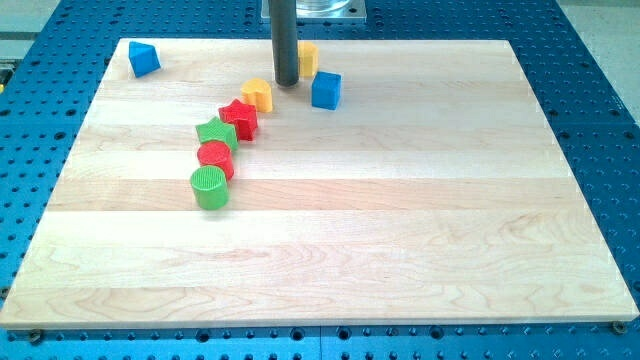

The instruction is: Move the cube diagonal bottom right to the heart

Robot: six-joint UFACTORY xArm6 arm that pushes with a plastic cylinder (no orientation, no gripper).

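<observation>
A blue cube (326,90) sits near the view's top centre on the wooden board (400,230). A yellow heart (258,94) lies to its left. My tip (286,83) stands between them, just right of the heart and left of the cube, touching neither as far as I can tell. A second yellow block (308,58) is partly hidden behind the rod; its shape is unclear.
A red star (239,118), a green star (216,133), a red cylinder (215,158) and a green cylinder (210,187) run in a chain below the heart. A blue triangular block (143,59) sits at the top left corner.
</observation>
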